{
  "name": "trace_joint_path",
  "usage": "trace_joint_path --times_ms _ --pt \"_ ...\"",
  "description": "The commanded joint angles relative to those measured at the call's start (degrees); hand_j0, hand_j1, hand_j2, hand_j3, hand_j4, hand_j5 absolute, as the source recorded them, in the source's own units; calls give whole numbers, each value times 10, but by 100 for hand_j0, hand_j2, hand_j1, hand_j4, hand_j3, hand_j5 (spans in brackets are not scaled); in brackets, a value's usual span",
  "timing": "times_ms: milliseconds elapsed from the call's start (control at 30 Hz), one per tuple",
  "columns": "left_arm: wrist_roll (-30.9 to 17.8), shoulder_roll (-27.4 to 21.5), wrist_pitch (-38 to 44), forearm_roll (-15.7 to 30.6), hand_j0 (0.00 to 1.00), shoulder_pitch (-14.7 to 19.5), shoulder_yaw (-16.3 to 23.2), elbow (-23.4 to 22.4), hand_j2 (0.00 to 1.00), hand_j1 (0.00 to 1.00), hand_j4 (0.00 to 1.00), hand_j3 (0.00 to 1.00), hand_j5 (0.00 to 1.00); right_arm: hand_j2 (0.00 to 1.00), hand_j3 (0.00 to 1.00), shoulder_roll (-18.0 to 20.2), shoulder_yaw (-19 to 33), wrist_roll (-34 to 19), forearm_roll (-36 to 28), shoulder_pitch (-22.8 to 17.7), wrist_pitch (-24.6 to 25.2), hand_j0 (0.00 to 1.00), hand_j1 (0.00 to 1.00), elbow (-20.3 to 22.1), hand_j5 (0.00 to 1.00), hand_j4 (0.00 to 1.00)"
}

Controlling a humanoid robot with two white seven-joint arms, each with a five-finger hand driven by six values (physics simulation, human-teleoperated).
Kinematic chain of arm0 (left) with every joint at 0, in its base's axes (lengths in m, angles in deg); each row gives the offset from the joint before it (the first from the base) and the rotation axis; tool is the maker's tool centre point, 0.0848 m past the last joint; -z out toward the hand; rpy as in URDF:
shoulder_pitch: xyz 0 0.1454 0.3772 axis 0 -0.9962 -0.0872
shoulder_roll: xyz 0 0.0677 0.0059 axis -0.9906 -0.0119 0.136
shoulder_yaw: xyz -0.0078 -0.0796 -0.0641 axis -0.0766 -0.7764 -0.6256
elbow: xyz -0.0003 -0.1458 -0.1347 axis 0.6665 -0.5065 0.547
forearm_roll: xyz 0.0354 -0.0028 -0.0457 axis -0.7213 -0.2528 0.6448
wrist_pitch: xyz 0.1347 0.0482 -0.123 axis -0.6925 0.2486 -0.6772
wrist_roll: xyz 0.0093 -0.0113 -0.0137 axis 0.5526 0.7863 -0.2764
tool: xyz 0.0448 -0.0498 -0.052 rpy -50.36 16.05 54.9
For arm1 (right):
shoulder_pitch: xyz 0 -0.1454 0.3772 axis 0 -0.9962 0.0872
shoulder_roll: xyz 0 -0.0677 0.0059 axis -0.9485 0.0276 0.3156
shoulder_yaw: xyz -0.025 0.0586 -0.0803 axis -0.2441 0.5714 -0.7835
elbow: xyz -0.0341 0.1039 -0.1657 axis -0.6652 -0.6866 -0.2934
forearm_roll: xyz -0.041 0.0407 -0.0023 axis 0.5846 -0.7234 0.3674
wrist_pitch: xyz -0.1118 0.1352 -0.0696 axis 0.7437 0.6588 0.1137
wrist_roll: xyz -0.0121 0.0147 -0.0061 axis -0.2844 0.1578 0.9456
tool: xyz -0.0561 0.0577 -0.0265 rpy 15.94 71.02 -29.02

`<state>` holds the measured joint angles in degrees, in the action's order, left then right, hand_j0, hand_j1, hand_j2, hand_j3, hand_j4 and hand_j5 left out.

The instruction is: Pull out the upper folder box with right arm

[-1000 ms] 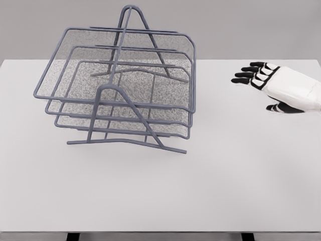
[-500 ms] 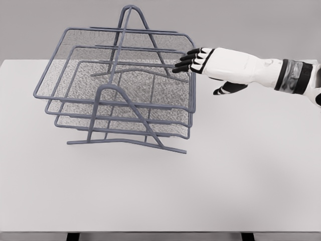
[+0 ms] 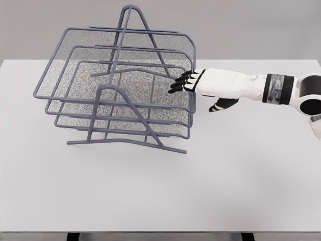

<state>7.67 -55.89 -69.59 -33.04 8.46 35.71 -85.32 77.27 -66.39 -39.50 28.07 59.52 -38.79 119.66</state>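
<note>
A grey wire-mesh rack with three stacked trays (image 3: 118, 95) stands on the left half of the white table (image 3: 225, 175). Its upper tray (image 3: 120, 60) sits widest, with its right rim near my right hand. My right hand (image 3: 186, 83) reaches in from the right, palm down, black fingers (image 3: 178, 84) stretched across the right rim of the upper tray, thumb hanging below. The fingers are extended and grasp nothing. The left arm is out of sight.
The rack's arched wire frame (image 3: 131, 10) rises above the trays. The table's front edge (image 3: 160, 232) runs along the bottom of the view.
My right arm has swept left from the table's right side to the rack, then dropped slightly, so the fingers now lie at the upper tray's right rim. The rack has not moved.
</note>
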Motion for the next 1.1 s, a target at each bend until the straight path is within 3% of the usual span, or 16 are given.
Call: trace_joint_path --times_ms 0,433,1067 --pt "0 0 0 0 100 0 0 0 100 100 100 100 100 100 100 7 -3 0 4 0 -1 100 100 0 100 100" --pt "0 0 0 0 100 0 0 0 100 100 100 100 100 100 100 76 -10 0 -11 -5 -1 100 100 6 100 100" --pt "0 0 0 0 100 0 0 0 100 100 100 100 100 100 100 145 -5 0 -26 -18 -1 100 100 7 100 100"
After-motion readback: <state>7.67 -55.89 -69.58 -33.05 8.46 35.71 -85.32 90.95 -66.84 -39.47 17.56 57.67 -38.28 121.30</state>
